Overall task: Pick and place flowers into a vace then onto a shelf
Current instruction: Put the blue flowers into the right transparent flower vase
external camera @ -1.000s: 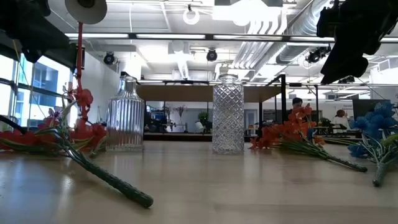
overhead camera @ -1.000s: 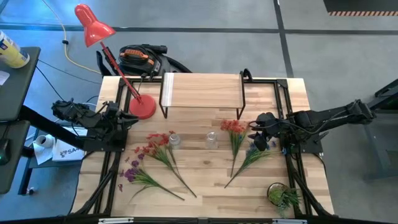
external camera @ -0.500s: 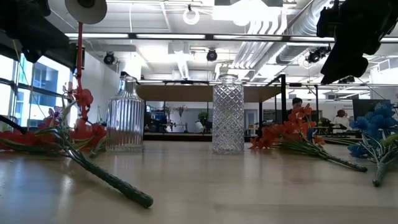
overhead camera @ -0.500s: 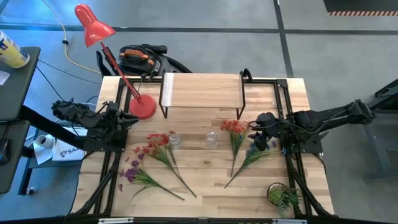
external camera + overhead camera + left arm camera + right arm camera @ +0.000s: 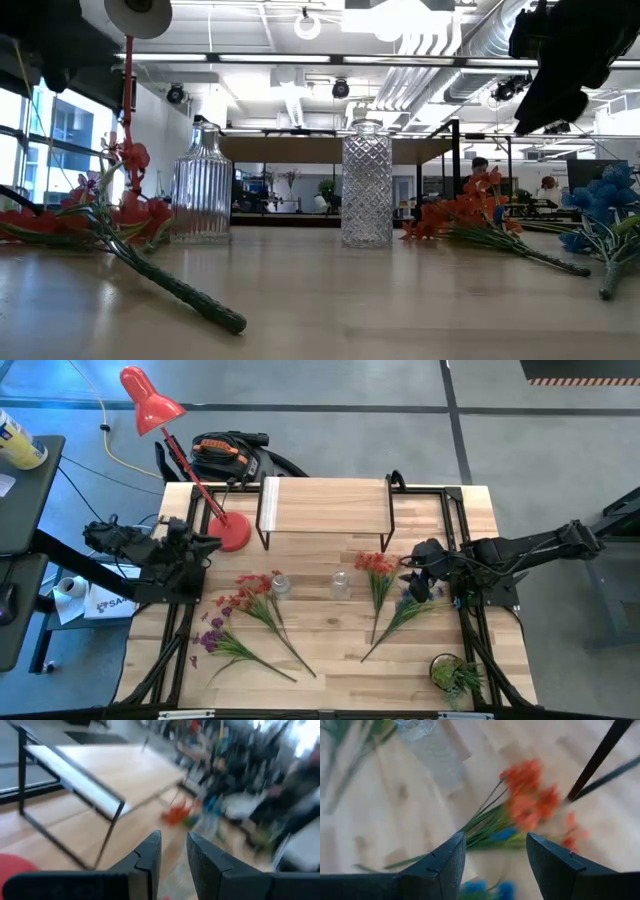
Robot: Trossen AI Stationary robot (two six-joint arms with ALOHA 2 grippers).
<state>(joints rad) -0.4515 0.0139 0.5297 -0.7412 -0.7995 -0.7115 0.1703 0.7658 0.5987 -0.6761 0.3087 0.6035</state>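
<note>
left tool (image 5: pixel 205 542) | apparently drawn back slightly | flowers (image 5: pixel 378 574) unmoved

Nothing fully legible is showing. Only partial dark lettering, looks like "SA", is appearing on a white sheet (image 5: pixel 103 603) lying off the table's left edge under the left arm. No other labels, brands, numbers or signs are reading clearly.

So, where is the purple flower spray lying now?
In the high view, the purple spray lies on the table's left front part, just below the red spray, and no gripper touches it.
</note>
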